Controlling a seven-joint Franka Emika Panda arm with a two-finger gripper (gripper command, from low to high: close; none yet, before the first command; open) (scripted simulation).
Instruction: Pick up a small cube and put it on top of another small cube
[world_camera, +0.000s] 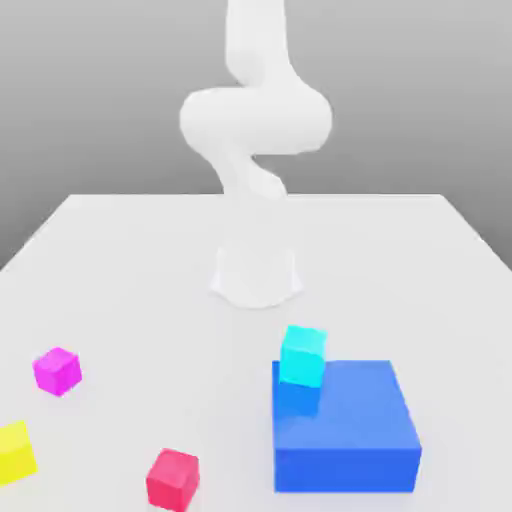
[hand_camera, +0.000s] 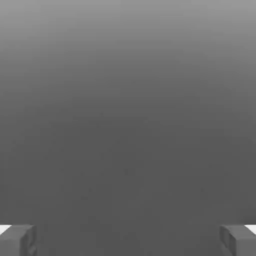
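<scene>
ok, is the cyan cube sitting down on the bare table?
No, the cyan cube is up at the blue block, overlapping its top face in the exterior view.

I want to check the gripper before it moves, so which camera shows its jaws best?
The hand view: the gripper appears there with both jaws, standing wide apart. The exterior view shows the arm but not its jaws.
</scene>
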